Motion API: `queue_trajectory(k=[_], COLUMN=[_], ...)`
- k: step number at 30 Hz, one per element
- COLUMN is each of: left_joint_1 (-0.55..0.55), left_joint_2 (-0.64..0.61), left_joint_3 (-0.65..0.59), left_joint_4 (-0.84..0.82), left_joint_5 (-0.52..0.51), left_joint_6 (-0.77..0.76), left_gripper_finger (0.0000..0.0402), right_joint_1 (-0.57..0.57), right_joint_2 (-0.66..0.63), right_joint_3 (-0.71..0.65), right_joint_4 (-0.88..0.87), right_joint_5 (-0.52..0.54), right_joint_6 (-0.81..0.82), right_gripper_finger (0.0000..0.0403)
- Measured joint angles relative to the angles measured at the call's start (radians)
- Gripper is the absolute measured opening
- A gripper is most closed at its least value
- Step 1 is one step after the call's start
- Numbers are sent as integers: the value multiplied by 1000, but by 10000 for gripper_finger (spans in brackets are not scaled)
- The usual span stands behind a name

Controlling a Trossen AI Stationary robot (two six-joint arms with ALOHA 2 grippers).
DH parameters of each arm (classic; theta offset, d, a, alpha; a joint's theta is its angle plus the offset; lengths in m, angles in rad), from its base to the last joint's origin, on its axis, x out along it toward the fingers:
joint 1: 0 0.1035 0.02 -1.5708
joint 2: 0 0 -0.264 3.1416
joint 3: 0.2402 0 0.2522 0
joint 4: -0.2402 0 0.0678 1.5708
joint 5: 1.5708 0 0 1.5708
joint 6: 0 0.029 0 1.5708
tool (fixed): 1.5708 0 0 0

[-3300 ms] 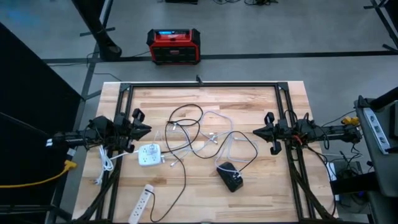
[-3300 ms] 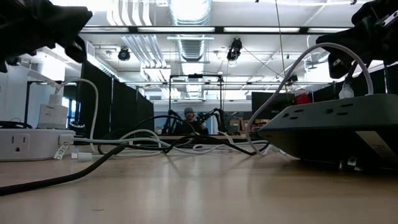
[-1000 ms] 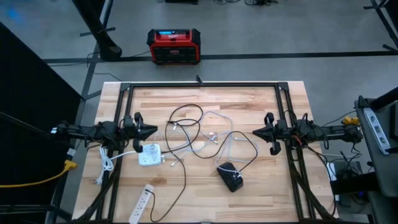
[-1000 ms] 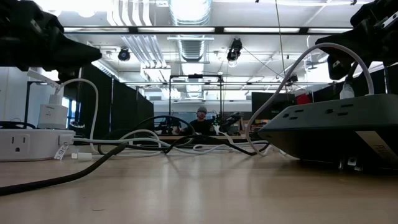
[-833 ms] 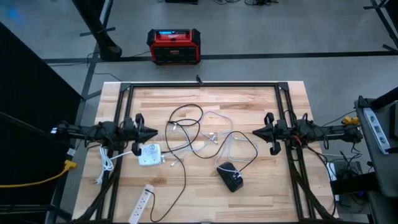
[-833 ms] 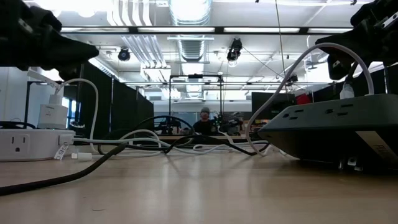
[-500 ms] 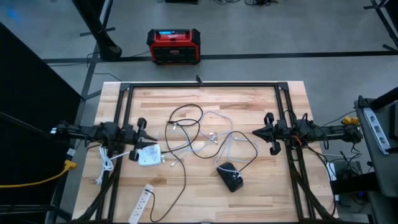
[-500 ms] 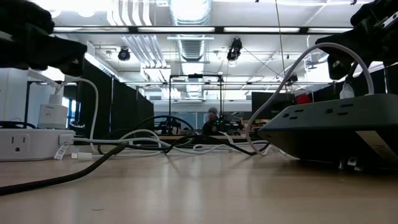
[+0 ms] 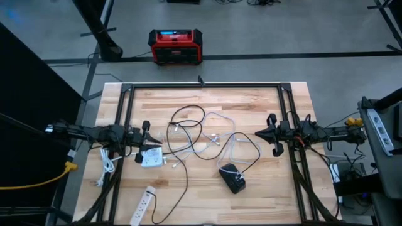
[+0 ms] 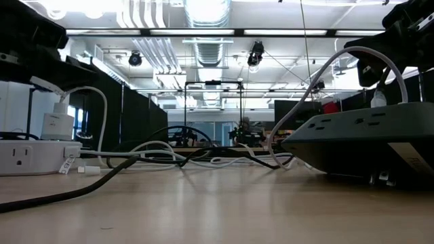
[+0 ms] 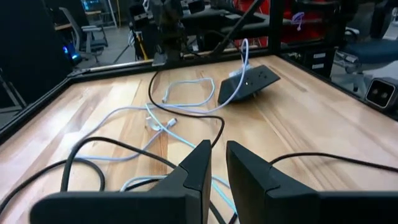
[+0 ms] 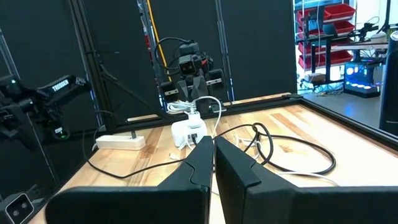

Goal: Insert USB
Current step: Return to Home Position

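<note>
A white USB cable lies in loose loops at the table's middle, tangled with a black cord; it also shows in the left wrist view. A white power cube sits at the left. A black power strip lies near the front centre, with a white plug stuck in its top. My left gripper hovers level just above the cube, its fingers all but together with nothing between them. My right gripper waits shut at the right, above the table.
A white power strip lies at the front left. Black frame rails run along the table's far, left and right sides. A red box stands on the floor beyond the far edge. The table's near right part is bare wood.
My left gripper has sunk a little toward the white power cube and rolled about its own axis, its fingers unchanged. A person seen far behind the table in the low view has moved to the right. The cables and power strips lie as before.
</note>
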Motion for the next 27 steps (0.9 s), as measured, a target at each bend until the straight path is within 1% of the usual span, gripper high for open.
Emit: queue_trajectory(k=[10,27], left_joint_1=[0,0], left_joint_2=[33,35], left_joint_3=[0,0], left_joint_4=[0,0], left_joint_5=[-1,0], left_joint_6=[0,0], left_gripper_finger=[39,39], right_joint_1=[0,0], right_joint_2=[0,0], right_joint_3=[0,0], right_joint_4=[0,0], right_joint_5=[0,0], right_joint_6=[0,0], right_gripper_finger=[0,0])
